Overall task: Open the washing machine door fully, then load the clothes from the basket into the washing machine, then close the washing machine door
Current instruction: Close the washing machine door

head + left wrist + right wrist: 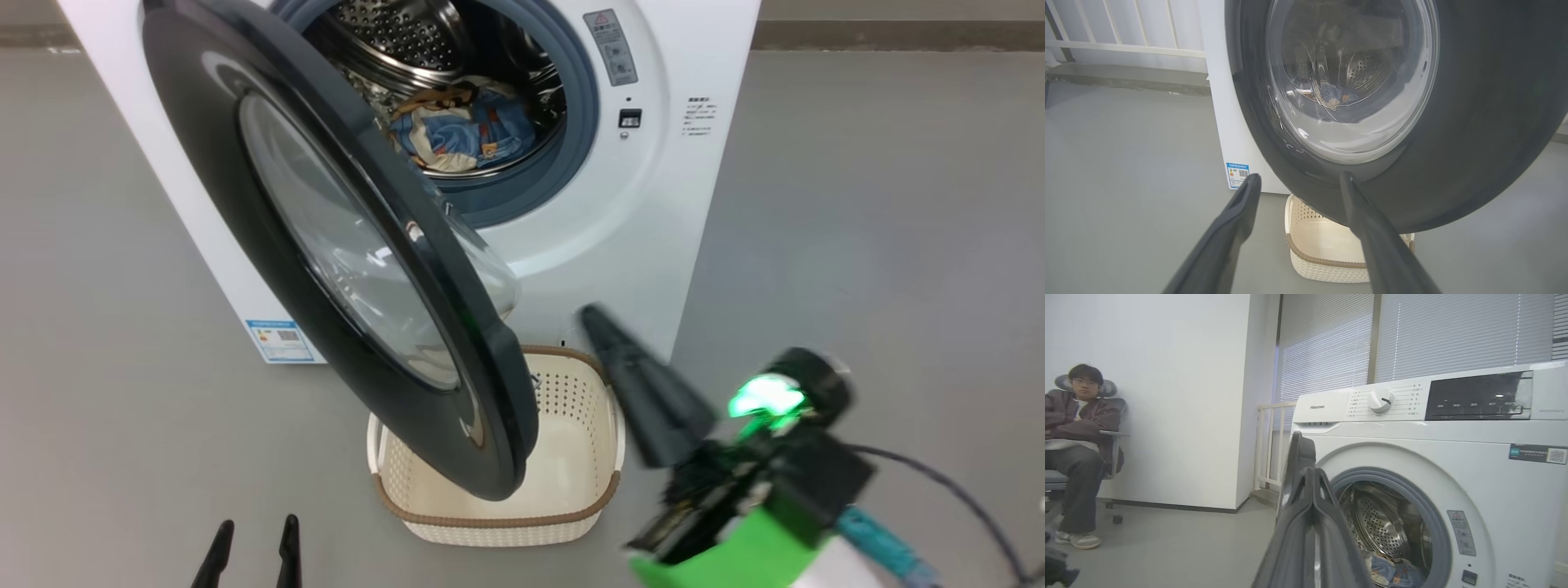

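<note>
Grey floor (857, 204), white wall and closed blinds (1453, 335) behind the machine. A person (1077, 457) sits in a chair off to the side, well clear.

The clothes (465, 131) are in the drum (400, 33), beyond and below the right gripper (592, 318) tips. The basket (571, 408) looks empty. It sits on the floor just left of those tips, under the low edge of the washing machine door (196, 122).

So loading looks done. My read is the step in hand is the close.

The door hangs roughly half open, tilted out over the basket, with the glass bowl facing the drum. Its free edge is just left of the right gripper. The washing machine (620, 229) front and gasket (584, 122) are straight ahead of it.

Right jaws are pressed together with nothing in them. They're near the door edge, not touching as far as I can see.

Left gripper (257, 523) has its jaws wide apart, empty, and it sits low. The door's outer face is dead ahead of it. In its wrist view the right finger (1355, 204) overlaps the black rim; I can't tell if that's contact. The blue label (280, 340) is beyond the left finger.

Next move, as I see it:
- Push on the outer face or rim, swinging the door toward the gasket until it latches.
- The left gripper is on the correct side for that. The right one needs to clear the opening first or it gets pinched.
- Check no fabric hangs over the gasket lip.
</note>
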Tool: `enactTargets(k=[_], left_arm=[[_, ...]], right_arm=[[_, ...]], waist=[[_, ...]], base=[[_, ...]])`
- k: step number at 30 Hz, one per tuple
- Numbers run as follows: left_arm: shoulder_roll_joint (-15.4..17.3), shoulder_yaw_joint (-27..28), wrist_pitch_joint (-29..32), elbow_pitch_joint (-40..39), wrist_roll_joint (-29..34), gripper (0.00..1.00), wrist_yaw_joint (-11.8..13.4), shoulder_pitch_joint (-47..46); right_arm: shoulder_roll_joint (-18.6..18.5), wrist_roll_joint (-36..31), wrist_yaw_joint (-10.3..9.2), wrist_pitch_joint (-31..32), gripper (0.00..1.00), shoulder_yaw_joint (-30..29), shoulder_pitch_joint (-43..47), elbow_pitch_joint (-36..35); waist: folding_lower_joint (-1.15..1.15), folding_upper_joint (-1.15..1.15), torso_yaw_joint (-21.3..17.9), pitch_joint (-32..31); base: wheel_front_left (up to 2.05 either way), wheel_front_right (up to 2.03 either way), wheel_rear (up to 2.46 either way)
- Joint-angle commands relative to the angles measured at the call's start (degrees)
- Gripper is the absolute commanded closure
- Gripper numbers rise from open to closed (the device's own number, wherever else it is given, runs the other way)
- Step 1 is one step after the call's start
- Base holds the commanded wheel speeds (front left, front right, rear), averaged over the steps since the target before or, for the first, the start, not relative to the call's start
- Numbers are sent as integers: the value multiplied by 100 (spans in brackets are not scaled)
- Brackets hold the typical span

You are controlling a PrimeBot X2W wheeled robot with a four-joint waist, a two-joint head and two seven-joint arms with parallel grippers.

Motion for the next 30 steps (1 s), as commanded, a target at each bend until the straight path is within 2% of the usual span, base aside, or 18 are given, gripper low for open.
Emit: enactTargets(k=[1, 7, 13, 30], left_arm=[[75, 156, -38, -113, 7, 0, -14, -224], [67, 75, -38, -135, -23, 0, -14, -352], [58, -47, -38, -181, -46, 0, -14, -481], [13, -152, -38, -200, -131, 0, -14, -668]], right_arm=[[68, 201, 9, -26, 100, 340, -235, -91], [104, 542, 9, -26, 100, 1335, -386, 588], [116, 801, 9, -26, 100, 1822, -434, 1303], [118, 932, 9, -26, 100, 1259, -711, 1698]], waist=[[0, 0, 54, 23], [0, 0, 252, 107], [0, 0, 466, 277], [0, 0, 568, 670]], base=[[0, 0, 0], [0, 0, 0], [0, 0, 0], [0, 0, 0]])
